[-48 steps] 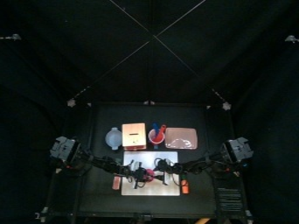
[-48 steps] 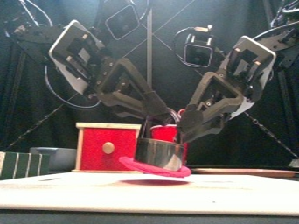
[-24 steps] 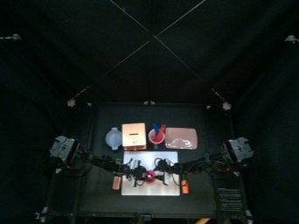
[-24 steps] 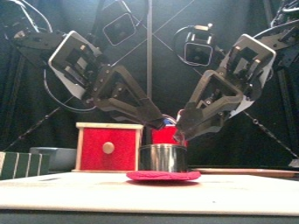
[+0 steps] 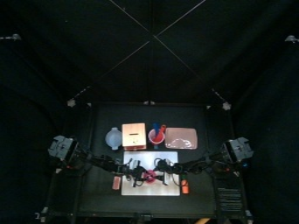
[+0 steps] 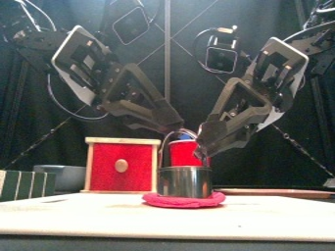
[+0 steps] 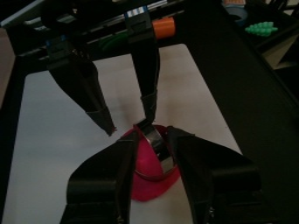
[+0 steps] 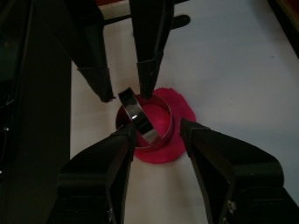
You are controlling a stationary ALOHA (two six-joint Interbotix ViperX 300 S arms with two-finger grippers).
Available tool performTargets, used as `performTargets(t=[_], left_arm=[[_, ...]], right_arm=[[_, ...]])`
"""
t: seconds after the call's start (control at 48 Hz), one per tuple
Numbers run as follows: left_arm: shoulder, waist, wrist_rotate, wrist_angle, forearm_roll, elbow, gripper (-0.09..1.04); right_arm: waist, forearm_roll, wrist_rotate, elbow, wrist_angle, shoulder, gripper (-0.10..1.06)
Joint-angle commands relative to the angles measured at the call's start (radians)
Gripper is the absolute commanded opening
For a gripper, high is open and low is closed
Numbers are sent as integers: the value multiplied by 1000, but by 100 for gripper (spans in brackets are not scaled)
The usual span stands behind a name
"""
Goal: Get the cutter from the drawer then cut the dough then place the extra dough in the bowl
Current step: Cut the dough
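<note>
The cutter now stands flat, no more tilted, on the soft dough on the white board. The left gripper is open near its rim, probably stiff and slippery; for the right gripper I cannot tell.

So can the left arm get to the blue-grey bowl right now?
Probably yes: the blue-grey bowl sits back left, on that arm's side, and nothing seems to be between them. But the left gripper is still at the round metal cutter.
</note>
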Motion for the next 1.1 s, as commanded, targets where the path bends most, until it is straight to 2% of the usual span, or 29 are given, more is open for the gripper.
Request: performTargets(t=[0.021,0.312,0.5,0.604,0.771,0.896,1.021,1.104], left_arm=[[-12,3,-3,-8,-5,-6,93],[-20,-14,-5,-8,-121,63,92],[2,-23,-3,-18,-179,83,91],[20,-23,-6,-21,-186,80,86],[31,-25,-3,-21,-216,75,71],[35,-25,0,-21,-198,64,60],[52,-25,0,-21,-184,46,57],[55,-26,0,-21,-179,31,57]], right_arm=[[-3,-2,2,-18,-3,-29,82],[0,-5,-3,-29,34,-40,82],[9,-52,6,-63,100,-54,81],[9,-58,6,-87,135,-61,81],[9,-86,2,-109,173,-64,81],[2,-163,-5,-120,195,-57,81],[0,-287,6,-130,225,-51,81],[-12,-330,8,-141,255,-51,81]])
